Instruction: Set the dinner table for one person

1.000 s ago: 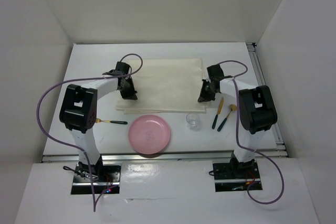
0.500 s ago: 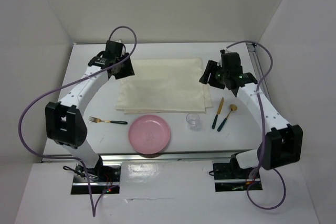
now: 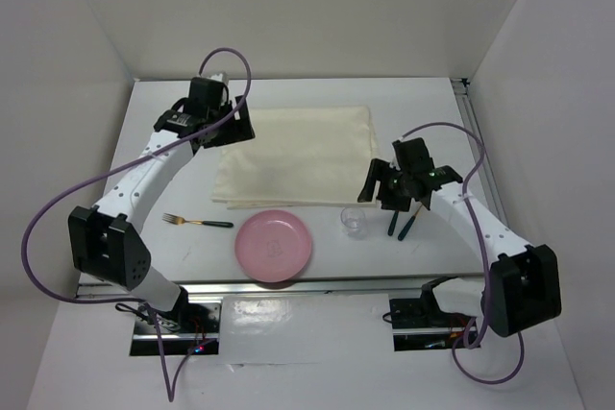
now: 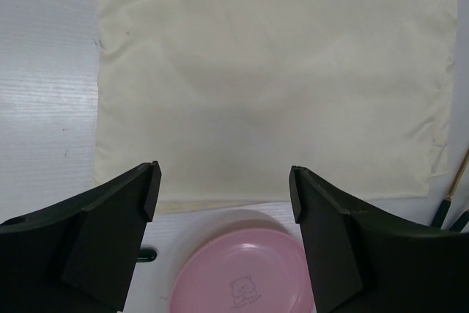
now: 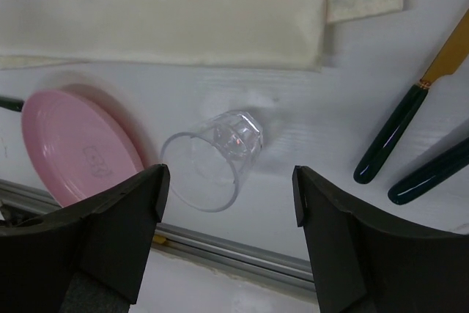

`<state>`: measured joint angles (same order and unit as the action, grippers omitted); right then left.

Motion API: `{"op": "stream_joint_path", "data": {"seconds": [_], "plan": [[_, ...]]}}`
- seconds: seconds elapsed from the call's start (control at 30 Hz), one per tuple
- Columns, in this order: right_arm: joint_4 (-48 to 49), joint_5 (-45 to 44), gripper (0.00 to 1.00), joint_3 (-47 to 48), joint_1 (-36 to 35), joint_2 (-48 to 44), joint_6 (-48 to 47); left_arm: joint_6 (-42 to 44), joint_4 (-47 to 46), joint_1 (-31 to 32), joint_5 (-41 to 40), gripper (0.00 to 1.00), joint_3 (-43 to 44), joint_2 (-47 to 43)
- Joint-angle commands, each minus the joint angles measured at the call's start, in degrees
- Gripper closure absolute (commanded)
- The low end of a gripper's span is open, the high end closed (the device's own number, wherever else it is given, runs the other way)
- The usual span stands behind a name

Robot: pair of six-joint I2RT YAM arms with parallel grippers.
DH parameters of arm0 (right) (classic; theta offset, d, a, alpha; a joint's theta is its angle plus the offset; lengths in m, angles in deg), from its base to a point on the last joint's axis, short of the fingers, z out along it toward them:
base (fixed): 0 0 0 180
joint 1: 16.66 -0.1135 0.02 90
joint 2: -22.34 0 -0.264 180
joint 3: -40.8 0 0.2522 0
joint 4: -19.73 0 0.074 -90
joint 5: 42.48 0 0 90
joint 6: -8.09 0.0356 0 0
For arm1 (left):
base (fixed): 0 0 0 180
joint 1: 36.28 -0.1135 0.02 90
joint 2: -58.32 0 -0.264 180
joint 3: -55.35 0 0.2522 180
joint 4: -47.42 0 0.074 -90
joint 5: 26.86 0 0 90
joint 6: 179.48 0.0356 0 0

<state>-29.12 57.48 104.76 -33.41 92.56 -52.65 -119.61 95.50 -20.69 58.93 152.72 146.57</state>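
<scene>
At the far left of the white desk [image 3: 423,108] we see a fork [image 3: 197,223] with a gold head and a dark handle. It lies flat, alone, to the left of the plate.

Above and behind it, the left end effector [image 4: 223,174] hangs over the far left corner of the cream cloth mat [image 3: 293,156]. Its fingers stand wide apart. We see nothing between them and nothing touching them; through the gap the wrist camera shows only the mat's near edge and, below it, the plate's rim.

Moving right, the mat lies spread flat on the middle of the desk. The pink plate [image 3: 275,245] sits on the bare desk just beside the mat's near edge, with a small cartoon figure printed in its centre.

To the right of the plate a clear glass [image 5: 212,155] stands upright on the desk, near the mat's near right corner and apart from the plate.

Over the glass we find the right end effector [image 5: 231,174], its fingers also spread wide and gripping nothing. The glass shows below the gap between them, touched by neither finger.

Furthest right, a knife [image 5: 399,133] with a gold blade and a dark handle lies on the desk, and a second dark handle [image 5: 432,174] lies just beside it. In the overhead view the right end effector covers much of both.
</scene>
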Motion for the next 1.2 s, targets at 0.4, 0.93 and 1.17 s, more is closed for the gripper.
{"op": "stream_joint_path", "data": {"seconds": [0.4,0.93,1.17], "plan": [[6.7,0.4,0.56,-4.8,-4.3,4.9,1.9,0.9,-1.5,0.3,0.4,0.11,-2.8,0.2],[-2.4,-10.1,1.00,27.3,-2.9,18.2,-3.7,0.3,-0.8,0.8,1.0,0.08,-2.3,-1.2],[-11.6,-18.1,1.00,64.1,-0.5,48.1,-5.0,-2.0,1.9,4.1,-6.9,0.00,-6.3,-4.7]]}}
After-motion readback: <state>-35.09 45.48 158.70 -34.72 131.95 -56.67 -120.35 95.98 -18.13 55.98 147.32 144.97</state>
